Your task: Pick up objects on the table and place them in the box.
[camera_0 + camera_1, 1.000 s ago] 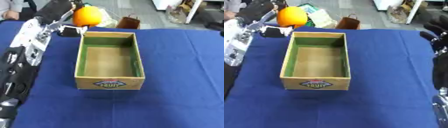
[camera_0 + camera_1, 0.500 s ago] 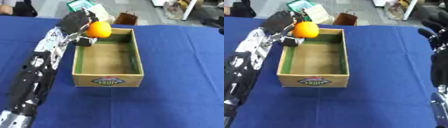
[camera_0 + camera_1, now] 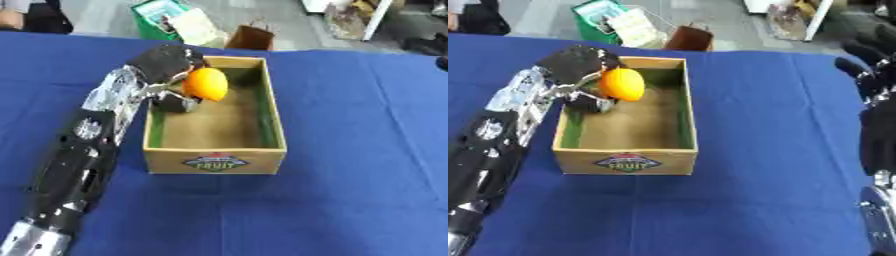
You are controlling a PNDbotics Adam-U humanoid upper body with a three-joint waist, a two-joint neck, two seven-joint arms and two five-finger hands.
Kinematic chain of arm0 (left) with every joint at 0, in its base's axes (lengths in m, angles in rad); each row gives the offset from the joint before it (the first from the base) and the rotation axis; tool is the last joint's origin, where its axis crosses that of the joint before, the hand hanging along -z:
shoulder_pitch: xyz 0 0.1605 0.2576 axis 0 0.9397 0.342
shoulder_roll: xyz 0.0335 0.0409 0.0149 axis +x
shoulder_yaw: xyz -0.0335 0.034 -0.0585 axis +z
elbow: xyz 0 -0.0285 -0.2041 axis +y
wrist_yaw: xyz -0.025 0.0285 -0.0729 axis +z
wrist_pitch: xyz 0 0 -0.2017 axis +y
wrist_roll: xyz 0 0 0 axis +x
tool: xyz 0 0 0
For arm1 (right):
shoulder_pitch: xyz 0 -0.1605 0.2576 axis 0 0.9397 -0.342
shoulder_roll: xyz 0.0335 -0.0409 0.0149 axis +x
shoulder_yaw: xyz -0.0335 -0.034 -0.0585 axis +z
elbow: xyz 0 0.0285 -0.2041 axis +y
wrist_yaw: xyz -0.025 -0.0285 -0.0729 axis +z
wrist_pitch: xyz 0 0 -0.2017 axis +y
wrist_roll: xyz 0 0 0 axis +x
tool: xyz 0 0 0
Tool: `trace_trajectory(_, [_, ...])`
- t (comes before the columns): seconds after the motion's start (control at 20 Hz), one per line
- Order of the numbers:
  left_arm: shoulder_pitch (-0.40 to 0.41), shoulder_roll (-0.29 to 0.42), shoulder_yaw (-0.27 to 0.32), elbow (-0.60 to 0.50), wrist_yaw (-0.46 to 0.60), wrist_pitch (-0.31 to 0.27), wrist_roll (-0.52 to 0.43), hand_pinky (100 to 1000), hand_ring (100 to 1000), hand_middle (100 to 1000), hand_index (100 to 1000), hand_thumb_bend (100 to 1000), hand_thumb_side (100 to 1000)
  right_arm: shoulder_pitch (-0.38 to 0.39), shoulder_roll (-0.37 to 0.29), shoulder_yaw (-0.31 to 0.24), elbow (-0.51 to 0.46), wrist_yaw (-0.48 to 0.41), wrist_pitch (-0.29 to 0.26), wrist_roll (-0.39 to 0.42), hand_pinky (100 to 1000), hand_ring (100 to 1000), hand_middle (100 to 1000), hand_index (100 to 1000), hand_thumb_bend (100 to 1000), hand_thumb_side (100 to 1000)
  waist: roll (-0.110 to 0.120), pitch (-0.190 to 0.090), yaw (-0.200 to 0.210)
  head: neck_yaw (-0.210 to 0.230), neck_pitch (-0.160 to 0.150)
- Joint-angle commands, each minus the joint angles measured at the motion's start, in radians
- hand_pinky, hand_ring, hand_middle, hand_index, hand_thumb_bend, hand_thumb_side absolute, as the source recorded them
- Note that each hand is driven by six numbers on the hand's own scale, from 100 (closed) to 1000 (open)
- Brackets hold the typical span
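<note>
An orange fruit [image 3: 206, 84] hangs just above the far left part of the open cardboard box [image 3: 273, 125], which has green inner walls and a "FRUIT" label on its front. My left hand [image 3: 164, 67] reaches in from the left over the box's left wall, fingers curled round the orange. My right arm shows along the right edge in the right eye view, with its hand [image 3: 866, 75] dark and blurred near the upper right; I cannot make out its fingers.
The box stands on a blue tablecloth [image 3: 350, 190]. Beyond the table's far edge on the floor lie a green crate [image 3: 162, 20] with papers and a brown bag [image 3: 249, 37].
My left hand has carried the orange from beyond the box's far left corner to over its inside and lower. The camera has also shifted.
</note>
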Motion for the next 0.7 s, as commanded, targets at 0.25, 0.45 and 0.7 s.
trace_trajectory(0.25, [-0.025,0.004,0.012,-0.014,0.002,-0.033,-0.125,668,762,775,938,574,935,-0.008,-0.010,-0.003,-0.014,-0.005,0.000,-0.003,802,825,755,837,100,1000,0.000,-0.026,0.001,-0.002,-0.010])
trace_trajectory(0.45, [-0.021,0.005,0.021,-0.036,0.015,-0.001,-0.108,675,769,788,965,591,957,-0.006,-0.009,-0.003,-0.014,-0.004,0.001,-0.003,802,825,756,837,100,1000,0.000,-0.026,0.002,-0.004,-0.012])
trace_trajectory(0.7, [-0.019,0.012,0.032,-0.084,0.050,0.052,-0.023,685,780,803,986,638,995,-0.003,-0.009,-0.004,-0.014,-0.002,0.002,-0.004,802,825,755,837,100,1000,0.001,-0.027,0.006,-0.005,-0.014])
